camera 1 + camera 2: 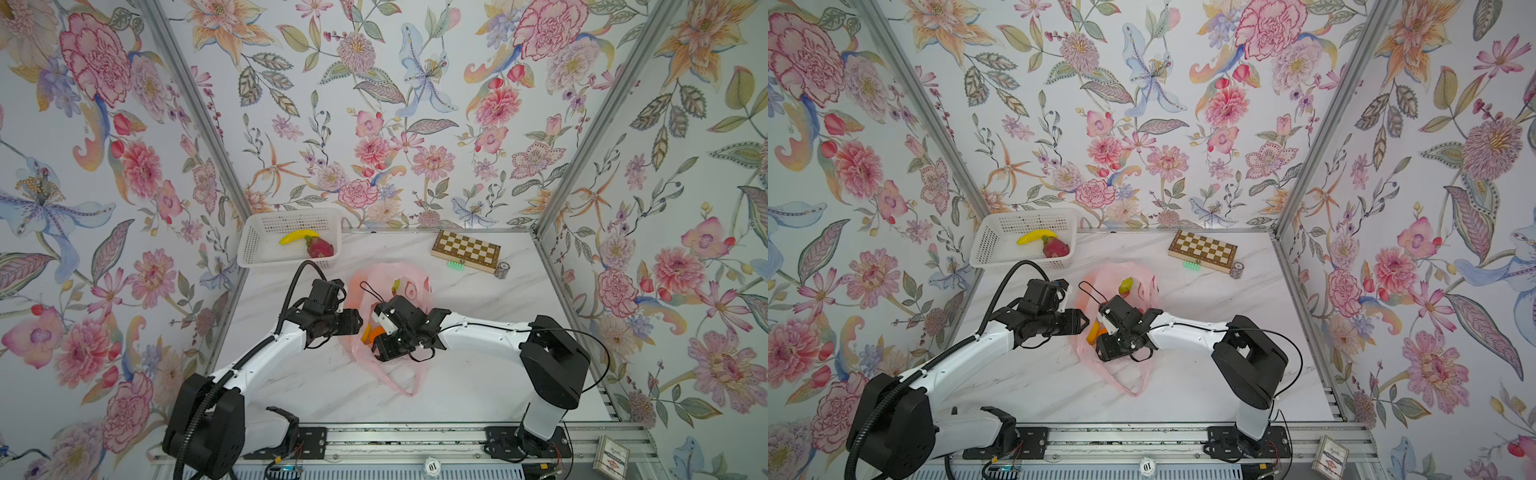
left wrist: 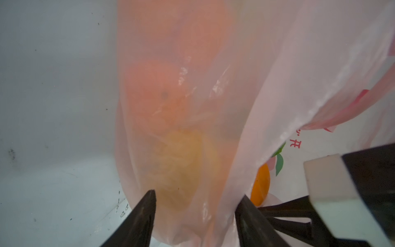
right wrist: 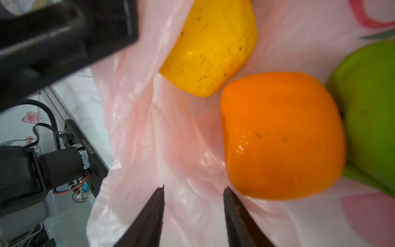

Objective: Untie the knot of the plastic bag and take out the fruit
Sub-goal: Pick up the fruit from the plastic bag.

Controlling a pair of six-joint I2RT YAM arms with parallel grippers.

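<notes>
The pink plastic bag lies mid-table with its mouth gaping; the knot is out of view. Inside it lie fruit: a yellow lumpy one, an orange and a green one. My right gripper is open inside the mouth, with crumpled plastic between its fingers and the orange beside one fingertip. My left gripper is open at the bag's left side, its fingers straddling the bulging wall, behind which a yellowish fruit shows. A magenta dragon fruit lies in the basket.
A white perforated basket at the back left also holds a banana. A chessboard, a small green piece and a small roll sit at the back right. One bag handle trails toward the front.
</notes>
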